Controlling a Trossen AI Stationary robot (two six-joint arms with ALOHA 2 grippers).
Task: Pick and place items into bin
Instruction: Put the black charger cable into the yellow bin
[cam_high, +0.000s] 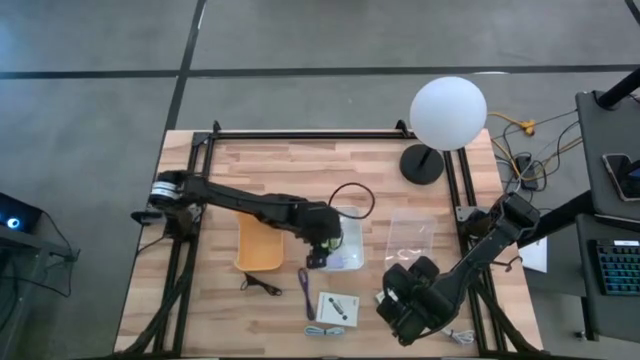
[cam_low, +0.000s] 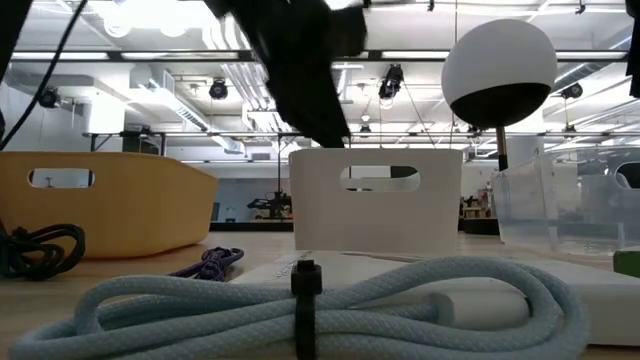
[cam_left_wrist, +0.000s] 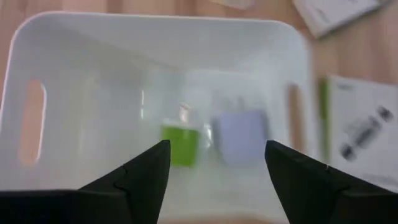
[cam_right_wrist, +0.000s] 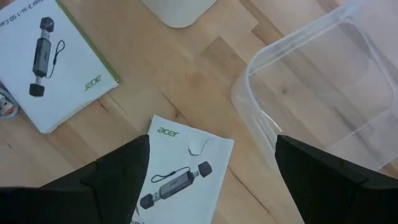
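Hovering over the white bin (cam_left_wrist: 155, 56) at the table's middle, my left gripper (cam_left_wrist: 214, 165) stands wide and empty; a green block (cam_left_wrist: 180, 144) lies inside. My right gripper (cam_right_wrist: 211, 180), also wide, hangs above a white card (cam_right_wrist: 180, 177) near the front edge, its printed object running diagonally between my fingers.

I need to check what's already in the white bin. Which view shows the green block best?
The left wrist view: it looks straight into the white bin, with the green block on its floor between the open left fingers. The high view has the left gripper covering it; the low view shows only the bin's wall; the right wrist view misses it.
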